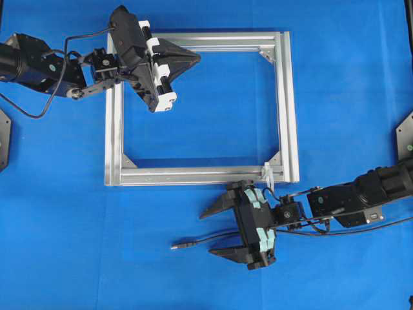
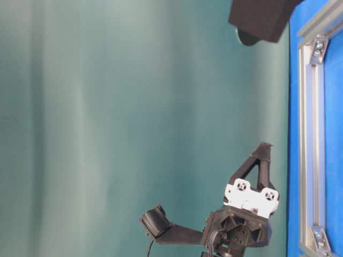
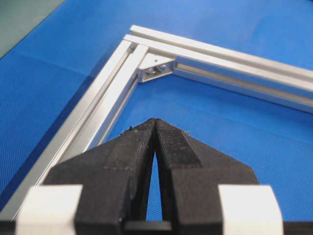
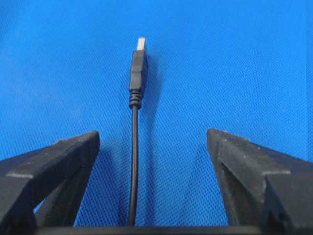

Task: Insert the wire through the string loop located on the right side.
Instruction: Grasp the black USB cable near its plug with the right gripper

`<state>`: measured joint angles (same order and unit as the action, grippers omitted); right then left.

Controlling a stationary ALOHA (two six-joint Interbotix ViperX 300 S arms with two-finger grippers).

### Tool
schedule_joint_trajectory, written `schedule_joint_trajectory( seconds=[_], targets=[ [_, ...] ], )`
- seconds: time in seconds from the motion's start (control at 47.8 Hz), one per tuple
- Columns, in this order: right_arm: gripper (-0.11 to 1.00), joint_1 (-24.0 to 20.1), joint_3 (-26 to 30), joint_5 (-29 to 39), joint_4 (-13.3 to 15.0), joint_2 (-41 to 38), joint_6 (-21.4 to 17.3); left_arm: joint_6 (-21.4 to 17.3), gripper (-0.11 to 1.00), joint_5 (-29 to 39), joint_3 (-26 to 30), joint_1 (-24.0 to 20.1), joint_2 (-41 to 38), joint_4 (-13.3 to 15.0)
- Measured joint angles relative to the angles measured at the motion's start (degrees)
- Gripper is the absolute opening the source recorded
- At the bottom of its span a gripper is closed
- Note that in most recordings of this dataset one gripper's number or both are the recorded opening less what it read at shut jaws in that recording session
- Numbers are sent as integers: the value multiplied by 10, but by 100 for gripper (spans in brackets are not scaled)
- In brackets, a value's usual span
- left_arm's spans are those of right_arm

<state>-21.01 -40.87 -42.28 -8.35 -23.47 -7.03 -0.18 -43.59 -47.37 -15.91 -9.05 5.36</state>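
Right gripper (image 1: 216, 231): jaws wide, straddling the wire (image 1: 206, 241). Left gripper (image 1: 193, 59): closed, empty, over aluminium frame (image 1: 287, 110).

Brushed aluminium frame (image 1: 287, 103) on matt woven blue cloth (image 1: 64, 213).

Left gripper (image 1: 188, 59): jaws pressed together, tips pointing right in overhead view, arm reaching from left edge. Right gripper (image 1: 214, 232): jaws spread wide, tips pointing left, nothing gripped.
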Motion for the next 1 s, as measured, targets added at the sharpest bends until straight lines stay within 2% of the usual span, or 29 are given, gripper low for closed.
schedule_joint_trajectory(
  seconds=[0.126, 0.209, 0.251, 0.419, 0.523, 0.565, 1.005],
  targets=[
    [78, 0, 0, -1, 0, 0, 0, 0, 0, 0, 0, 0, 0, 1],
    [71, 0, 0, 0, -1, 0, 0, 0, 0, 0, 0, -1, 0, 1],
    [63, 0, 0, -1, 0, 0, 0, 0, 0, 0, 0, -1, 0, 0],
    [16, -1, 1, -1, 1, -1, 3, 0, 0, 0, 0, -1, 0, 1],
    [-1, -1, 1, -1, 1, 0, 4, 0, 0, 0, 0, -1, 0, 1],
    [-3, -1, 1, -1, 2, -1, 4, 0, 0, 0, 0, -1, 0, 0],
    [-3, -2, 1, -3, 3, 0, 4, 1, 0, 0, 0, -1, 0, 1]
  ],
)
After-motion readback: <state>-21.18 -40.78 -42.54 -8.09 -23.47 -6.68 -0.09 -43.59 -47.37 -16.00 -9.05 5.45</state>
